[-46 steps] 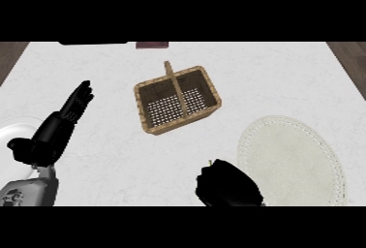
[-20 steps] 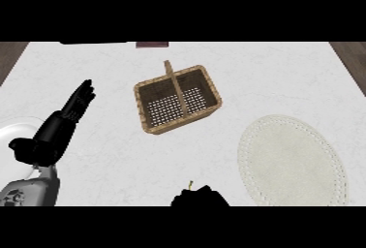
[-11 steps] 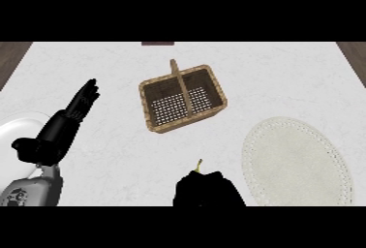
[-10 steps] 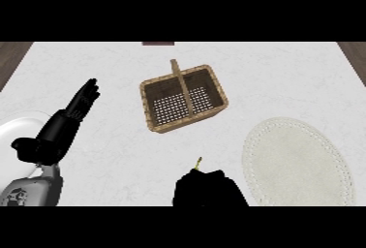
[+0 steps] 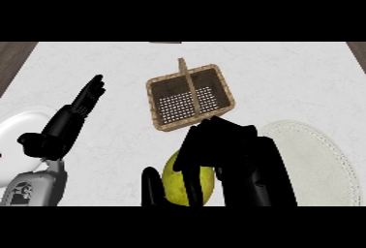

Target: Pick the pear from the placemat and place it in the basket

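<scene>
The fingers and thumb of the right hand are curled round the pear, which has been raised off the placemat and brought just before the basket, so only the drop is judged left, the left hand resting straight-fingered left of it.

Right hand low centre of the head view, back of hand up, fingers and thumb curled round the pear. Left hand at left, resting open, fingers straight and pointing up, grey forearm at lower-left corner.
</scene>
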Controlling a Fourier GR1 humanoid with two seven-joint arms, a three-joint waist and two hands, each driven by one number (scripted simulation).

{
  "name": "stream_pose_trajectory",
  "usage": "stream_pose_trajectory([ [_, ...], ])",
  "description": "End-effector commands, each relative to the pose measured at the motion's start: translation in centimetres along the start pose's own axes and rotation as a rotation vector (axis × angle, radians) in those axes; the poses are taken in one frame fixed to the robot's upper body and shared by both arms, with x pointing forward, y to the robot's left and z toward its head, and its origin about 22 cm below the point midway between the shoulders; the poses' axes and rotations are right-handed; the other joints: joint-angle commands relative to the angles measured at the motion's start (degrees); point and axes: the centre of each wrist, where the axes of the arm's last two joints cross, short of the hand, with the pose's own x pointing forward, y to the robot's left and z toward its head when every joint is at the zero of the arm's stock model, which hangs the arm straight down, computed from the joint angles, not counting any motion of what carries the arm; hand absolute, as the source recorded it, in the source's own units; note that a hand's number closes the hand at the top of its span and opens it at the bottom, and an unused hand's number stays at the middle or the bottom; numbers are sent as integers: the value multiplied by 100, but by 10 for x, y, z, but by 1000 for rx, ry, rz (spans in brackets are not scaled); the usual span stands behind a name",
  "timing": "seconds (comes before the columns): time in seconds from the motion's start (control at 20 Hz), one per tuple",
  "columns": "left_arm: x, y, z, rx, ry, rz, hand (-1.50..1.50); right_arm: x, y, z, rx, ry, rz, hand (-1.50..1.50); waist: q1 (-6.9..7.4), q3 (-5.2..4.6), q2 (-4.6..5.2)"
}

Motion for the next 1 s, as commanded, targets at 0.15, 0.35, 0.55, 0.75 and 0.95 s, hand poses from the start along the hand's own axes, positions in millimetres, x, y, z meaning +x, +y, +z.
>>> stream_pose_trajectory([
  [0.15,-3,6,6,3,-2,-4,0,51,-15,-77,-4,123,2,150,6,24,10],
  [0.35,-5,1,12,10,-7,-9,0,44,-9,-124,21,131,28,150,-32,32,23],
  [0.55,-6,-19,16,1,4,16,0,17,-10,-150,17,140,25,150,-75,37,23],
  [0.75,-1,-5,11,17,8,13,0,-22,-5,-150,-37,79,57,150,-110,39,24],
  [0.95,-1,-2,13,36,-1,17,0,-44,-3,-157,-68,47,83,150,-110,39,24],
])
